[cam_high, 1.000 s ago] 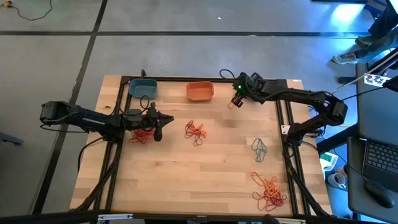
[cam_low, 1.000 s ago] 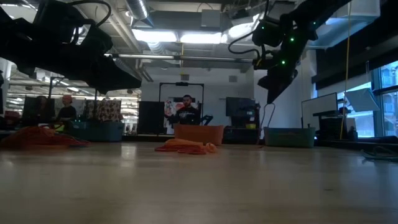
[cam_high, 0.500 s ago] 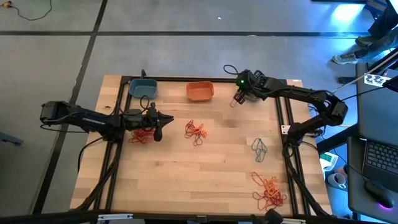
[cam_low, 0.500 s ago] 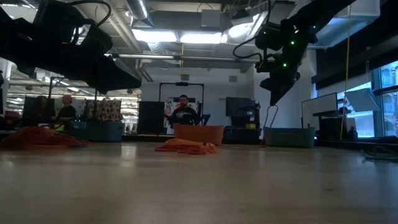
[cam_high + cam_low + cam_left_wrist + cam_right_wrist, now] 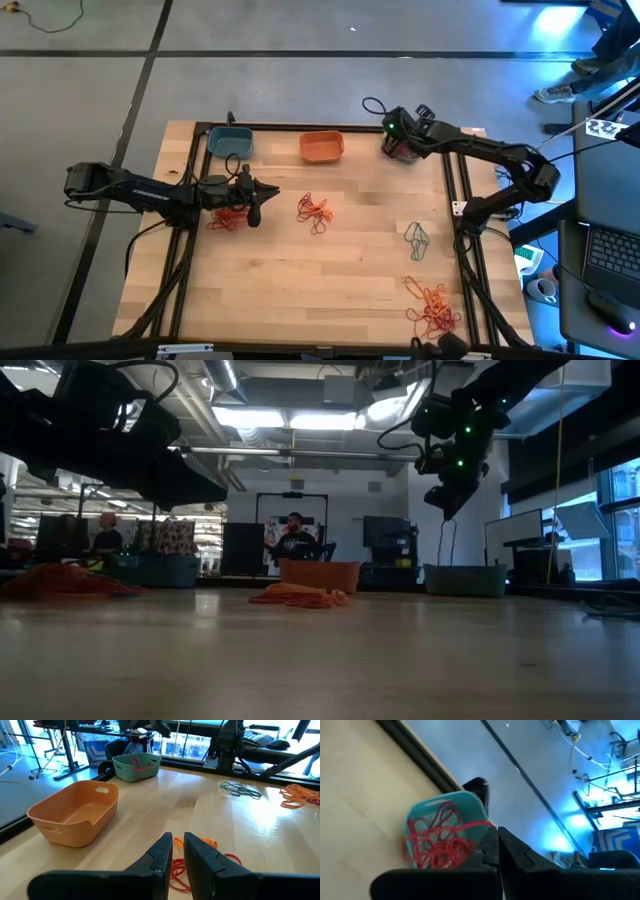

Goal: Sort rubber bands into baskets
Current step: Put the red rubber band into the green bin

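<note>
Near the bench's far right corner, the right gripper [image 5: 496, 851] is hanging closed directly over a teal basket [image 5: 422, 811] of red rubber bands [image 5: 437, 842], one strand touching its fingertips. Toward the left edge, the left gripper [image 5: 178, 851] is hovering nearly closed above an orange-red heap [image 5: 200, 861].

Overhead view: straight down on whole table [image 5: 330, 290]. Low view: at tabletop level, facing across into room. Left wrist view: close, low over wood, facing orange basket [image 5: 75, 817], also seen from above [image 5: 322, 147]. Right wrist view: close, down on teal basket [image 5: 445, 832] at table edge.
</note>
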